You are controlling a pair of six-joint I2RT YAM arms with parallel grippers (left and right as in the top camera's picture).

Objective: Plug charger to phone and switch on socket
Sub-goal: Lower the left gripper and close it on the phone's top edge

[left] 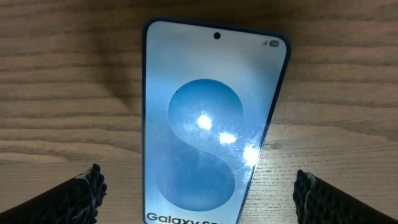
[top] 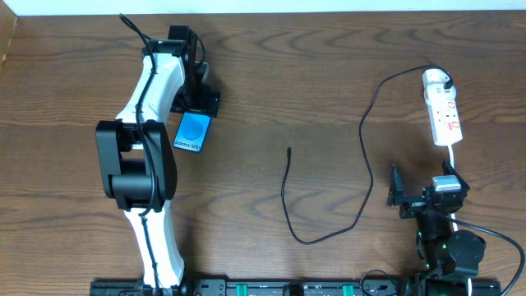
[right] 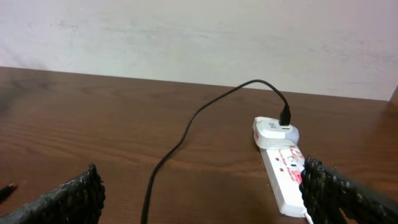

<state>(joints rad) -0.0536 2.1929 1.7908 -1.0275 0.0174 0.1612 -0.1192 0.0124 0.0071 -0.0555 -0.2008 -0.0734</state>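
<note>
The phone (top: 194, 131) lies flat at the left of the table, its bright blue screen reading "Galaxy S25". My left gripper (top: 197, 92) hovers over it, open and empty; in the left wrist view the phone (left: 211, 124) lies between the two spread fingertips (left: 199, 196). The charger (top: 362, 148) is a long black cable running from the adapter on the white socket (top: 442, 107) in a loop to its free plug tip (top: 288, 150) at mid-table. My right gripper (top: 423, 196) is open and empty near the front right, with the socket (right: 283, 168) and cable (right: 180, 140) ahead of it.
A white adapter (top: 436, 80) sits plugged into the socket's far end. The socket's white cord (top: 454, 156) runs toward the right arm. A pale wall (right: 199, 37) stands behind the table's far edge.
</note>
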